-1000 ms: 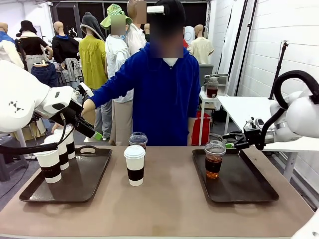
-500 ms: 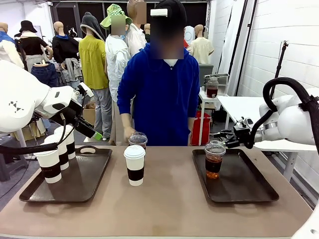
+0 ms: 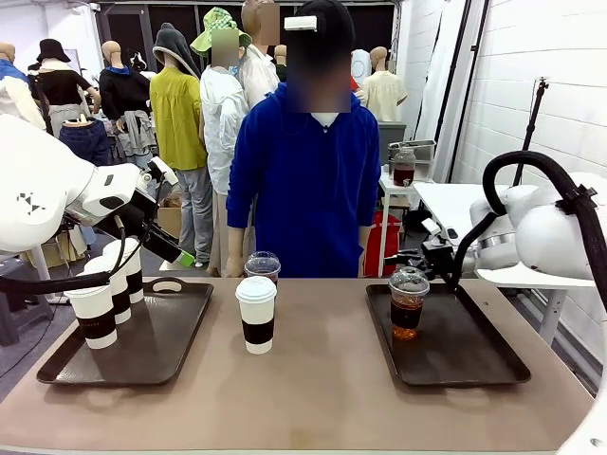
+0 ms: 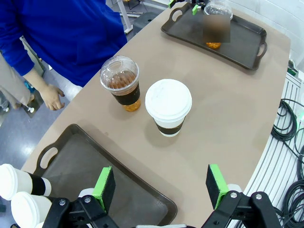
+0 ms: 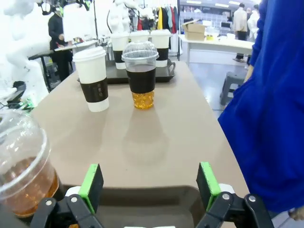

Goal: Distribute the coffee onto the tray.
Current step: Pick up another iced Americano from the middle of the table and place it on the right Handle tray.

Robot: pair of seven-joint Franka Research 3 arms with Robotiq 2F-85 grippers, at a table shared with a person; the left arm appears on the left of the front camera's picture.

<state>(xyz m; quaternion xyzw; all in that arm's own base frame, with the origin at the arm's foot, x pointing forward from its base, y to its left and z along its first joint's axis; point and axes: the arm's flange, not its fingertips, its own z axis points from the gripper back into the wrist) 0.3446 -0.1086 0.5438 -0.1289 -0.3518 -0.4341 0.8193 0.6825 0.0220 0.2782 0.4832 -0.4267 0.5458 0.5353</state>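
White paper with a dark brown sleeve: one lidded cup (image 3: 256, 314) stands on the bare brown table (image 3: 322, 398) between the two trays. A clear dome-lidded iced coffee (image 3: 263, 266) stands just beyond it at its 12 o'clock, near but apart. Three more sleeved paper cups (image 3: 96, 316) cluster close together at the 9 o'clock edge of the left tray (image 3: 161, 351). A second iced coffee (image 3: 408, 303) sits upright on the right tray (image 3: 474, 365), in its 11 o'clock corner.

The right gripper (image 5: 149, 183) hovers at that tray's far rim, just beside this cup, jaws wide apart and holding nothing. In its wrist view the cup sits at 8 o'clock, outside the green pads. The left gripper (image 4: 160, 185) hangs above the left tray, jaws likewise spread and empty, with the two middle cups ahead at 12 o'clock.

The person in a blue top (image 3: 308, 180) stands at the table's far side, a hand (image 4: 52, 97) lowered beside the edge.
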